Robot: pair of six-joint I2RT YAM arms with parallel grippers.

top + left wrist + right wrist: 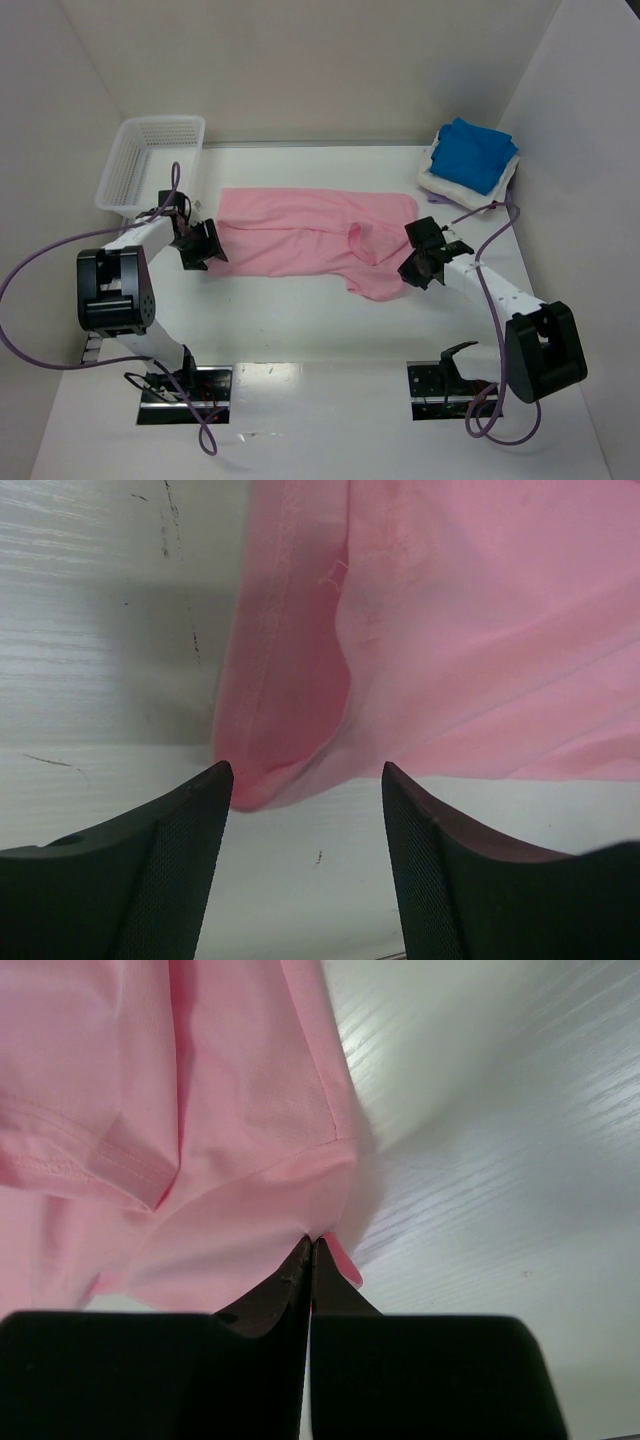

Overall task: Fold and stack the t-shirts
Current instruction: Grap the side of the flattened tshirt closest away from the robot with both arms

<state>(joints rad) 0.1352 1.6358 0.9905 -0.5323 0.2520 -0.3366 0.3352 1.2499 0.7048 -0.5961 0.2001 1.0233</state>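
The light pink t-shirt [300, 235] lies spread across the middle of the table, partly folded. My right gripper [408, 268] is shut on the pink shirt's near right edge [250, 1220], the cloth pinched between the fingertips. My left gripper [212, 248] is open at the shirt's left corner [262, 780], which lies just ahead of the fingers and is not held. The bright blue t-shirt [475, 153] lies folded on top of the folded white t-shirt [445, 185] at the back right.
A white plastic mesh basket [150, 160] stands at the back left. White walls close in the table at the back and on both sides. Purple cables run along both arms.
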